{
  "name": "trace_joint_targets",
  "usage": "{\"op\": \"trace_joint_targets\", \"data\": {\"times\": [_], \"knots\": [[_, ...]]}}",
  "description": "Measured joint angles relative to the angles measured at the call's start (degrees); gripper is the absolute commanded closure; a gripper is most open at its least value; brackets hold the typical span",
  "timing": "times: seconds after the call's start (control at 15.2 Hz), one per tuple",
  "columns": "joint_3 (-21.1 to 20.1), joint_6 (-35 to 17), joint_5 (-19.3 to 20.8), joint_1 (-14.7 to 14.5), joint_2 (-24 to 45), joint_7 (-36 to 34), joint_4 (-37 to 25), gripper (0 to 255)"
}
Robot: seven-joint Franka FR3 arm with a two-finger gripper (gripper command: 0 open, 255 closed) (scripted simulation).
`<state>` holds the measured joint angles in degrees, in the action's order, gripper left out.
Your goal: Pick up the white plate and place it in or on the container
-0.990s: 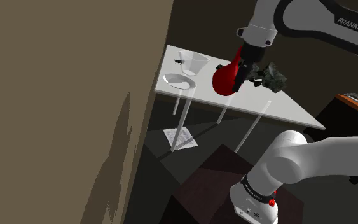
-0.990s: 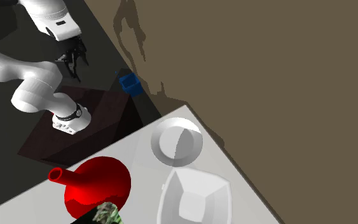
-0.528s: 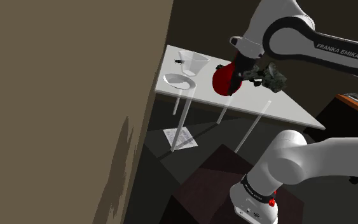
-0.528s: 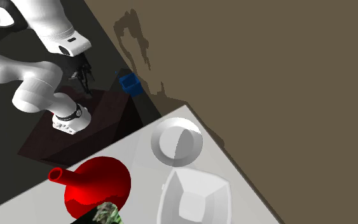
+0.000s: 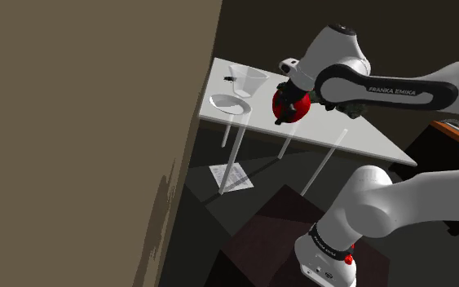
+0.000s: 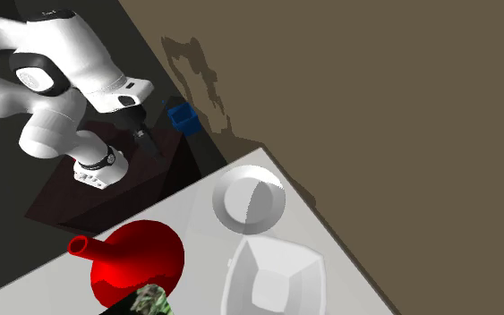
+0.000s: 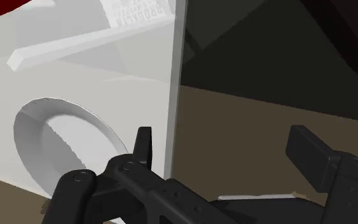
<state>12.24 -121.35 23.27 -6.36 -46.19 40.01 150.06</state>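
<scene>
Presently, black two-finger pincer [image 7: 228,159], spread empty, facing white desk [image 7: 107,76] edge, seemingly lining up on shallow round white plate [image 7: 56,137]

White table [image 5: 358,137], red vase [image 6: 138,264] on it, dark mottled lump [image 6: 151,302] just beside the vase, small blue box [image 6: 183,117] on floor beyond table's corner.

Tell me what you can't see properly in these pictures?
Red vase: shoulder view, the arm covers part of it.
Mottled greenish thing: second exterior view, cut by the bottom edge; cannot tell what it is.
White container: same view, bottom edge cuts it.
Tiny dark thing by the container: shoulder view, too small to name.
White plate: wrist view, the gripper hides part of its rim.
</scene>
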Motion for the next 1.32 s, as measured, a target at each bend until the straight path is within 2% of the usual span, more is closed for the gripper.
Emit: {"op": "trace_joint_targets", "data": {"times": [0.33,0.59,0.86,1.12,1.32], "knots": [[8.5,-17.7,5.7,-3.0,7.8,12.0,1.1,0],[15.2,-31.0,7.2,-8.1,15.9,21.7,-0.6,0],[18.1,-37.3,7.3,-10.1,20.3,25.0,-1.0,0],[19.8,-41.2,6.6,-11.3,24.7,25.5,-1.8,0],[20.3,-42.3,6.3,-11.6,26.0,25.7,-2.0,0]]}}
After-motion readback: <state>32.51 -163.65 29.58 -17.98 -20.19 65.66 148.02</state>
